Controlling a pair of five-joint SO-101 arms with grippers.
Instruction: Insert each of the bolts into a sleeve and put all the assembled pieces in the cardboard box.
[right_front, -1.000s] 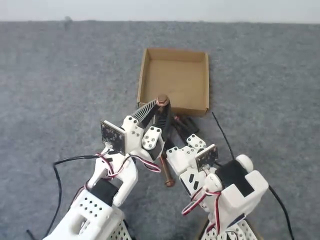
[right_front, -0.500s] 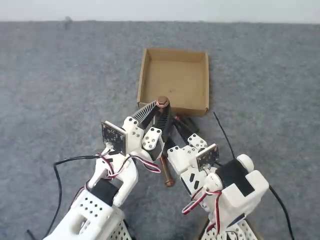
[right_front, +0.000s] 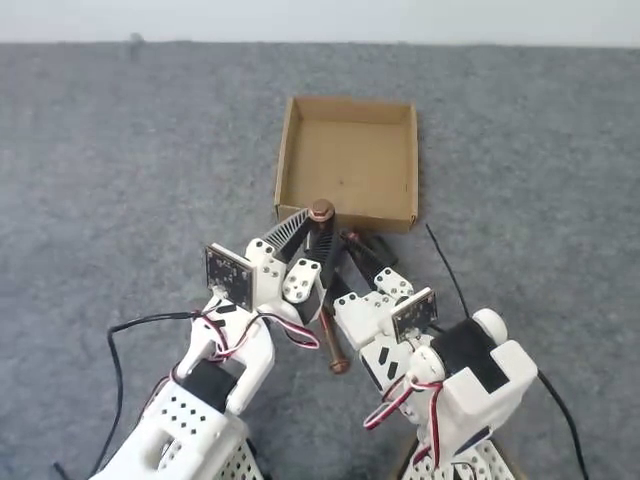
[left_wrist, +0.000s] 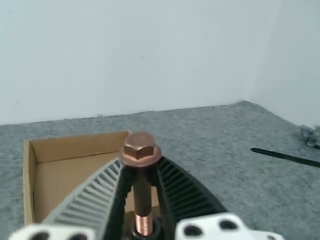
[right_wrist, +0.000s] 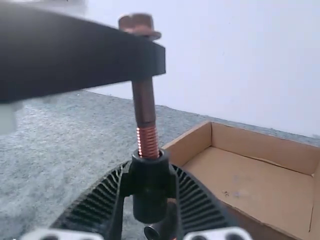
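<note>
- Left claw (left_wrist: 141, 170) pinches the upright bolt (left_wrist: 142, 150) just under its hex head.
- Right claw (right_wrist: 148, 174) clamps the black sleeve (right_wrist: 149, 200); the bolt's threaded tip sits in its mouth.
- Cardboard box (right_front: 350, 160) lies just beyond them.

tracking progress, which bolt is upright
The bolt in the left gripper, tip in the black sleeve in the right gripper; the other bolt lies on the grey mat.
</note>
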